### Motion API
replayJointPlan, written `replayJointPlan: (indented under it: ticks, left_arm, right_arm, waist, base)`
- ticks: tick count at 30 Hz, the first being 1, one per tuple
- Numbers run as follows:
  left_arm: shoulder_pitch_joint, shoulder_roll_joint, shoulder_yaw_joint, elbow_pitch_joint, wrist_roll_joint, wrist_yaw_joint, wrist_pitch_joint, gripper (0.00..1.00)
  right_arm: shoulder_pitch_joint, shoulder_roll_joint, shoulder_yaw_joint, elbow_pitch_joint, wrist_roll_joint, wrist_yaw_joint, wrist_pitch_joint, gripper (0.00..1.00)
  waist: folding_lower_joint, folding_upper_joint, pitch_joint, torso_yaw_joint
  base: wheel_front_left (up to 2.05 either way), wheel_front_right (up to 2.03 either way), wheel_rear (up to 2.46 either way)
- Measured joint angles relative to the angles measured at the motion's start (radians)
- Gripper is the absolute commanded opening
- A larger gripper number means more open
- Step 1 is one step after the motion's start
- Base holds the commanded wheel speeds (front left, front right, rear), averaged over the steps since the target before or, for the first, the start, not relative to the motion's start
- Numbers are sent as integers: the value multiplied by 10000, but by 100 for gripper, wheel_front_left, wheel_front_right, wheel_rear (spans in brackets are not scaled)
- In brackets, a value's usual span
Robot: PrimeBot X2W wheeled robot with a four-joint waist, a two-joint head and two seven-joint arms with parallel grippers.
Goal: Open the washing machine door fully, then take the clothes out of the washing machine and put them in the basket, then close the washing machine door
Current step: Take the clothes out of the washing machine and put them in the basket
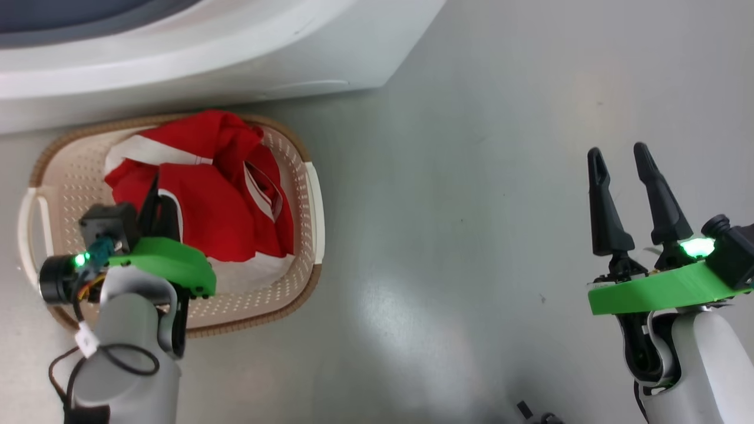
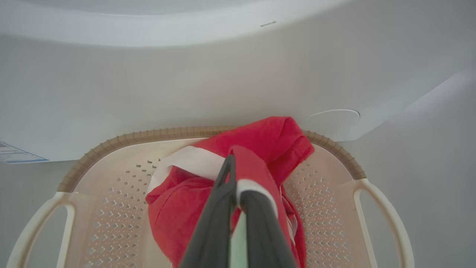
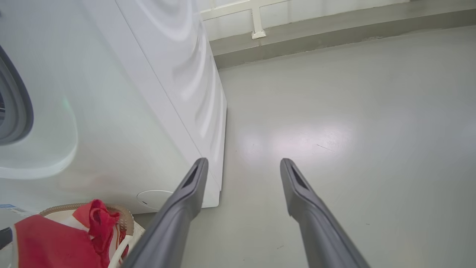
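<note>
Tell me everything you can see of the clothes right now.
The clothes are bright red fabric with white trim bands and white lining, crumpled in a heap inside the basket. One fold rides up over the basket's brown rim on the side facing the washing machine. The left end effector is shut, with a red, white-banded fold pinched between its fingers. Whether it is one garment or several, I cannot tell.

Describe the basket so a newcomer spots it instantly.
Find the big white washing machine; on the grey floor close by its base sits the basket. Unlike the plain white machine, it is cream perforated plastic, brown-rimmed, with red clothes inside.
</note>
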Motion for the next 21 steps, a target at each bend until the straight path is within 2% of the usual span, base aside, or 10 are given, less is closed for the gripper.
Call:
replayJointPlan:
  ticks: [5, 8, 10, 11, 15, 16, 18, 19, 21]
  left_arm:
    - [-663, 15, 59, 1081, 36, -40, 0, 1]
    - [-999, 17, 104, 1900, 27, -61, 0, 9]
    - [-1170, 21, 113, 2451, 15, -71, 0, 23]
    - [-1235, 38, 115, 2606, 13, -71, 0, 24]
    - [-1540, 128, 151, 2788, -8, -71, 0, 40]
    - [-1612, 123, 151, 2790, -10, -71, 0, 46]
    - [-1649, 123, 157, 2775, -10, -73, 0, 88]
    - [-1642, 123, 165, 2778, -12, -73, 0, 100]
    - [-1634, 119, 192, 2780, -58, -73, 0, 100]
  right_arm:
    - [-212, 6, 27, -52, 36, 0, 0, 100]
    - [-233, 12, 77, -59, 42, 0, 0, 100]
    - [-233, 12, 81, -59, 42, 0, 0, 100]
    - [-234, 12, 84, -59, 42, 0, 0, 100]
    - [-241, 13, 75, -56, 42, 0, 0, 100]
    - [-250, 13, 75, -52, 42, 0, 0, 100]
    - [-284, 17, 77, -36, 42, 0, 0, 100]
    - [-340, 17, 79, -8, 42, 0, 0, 100]
    - [-384, 17, 88, 0, 42, 0, 0, 100]
  waist:
    - [0, 0, 407, -15]
    - [0, 0, 605, -31]
    - [0, 0, 686, -49]
    - [0, 0, 710, -63]
    - [0, 0, 756, -108]
    - [0, 0, 748, -106]
    - [0, 0, 716, -102]
    - [0, 0, 692, -99]
    - [0, 0, 609, -96]
  base:
    - [0, 0, 0]
    - [0, 0, 0]
    - [0, 0, 0]
    - [0, 0, 0]
    - [0, 0, 0]
    - [0, 0, 0]
    - [0, 0, 0]
    - [0, 0, 0]
    - [0, 0, 0]
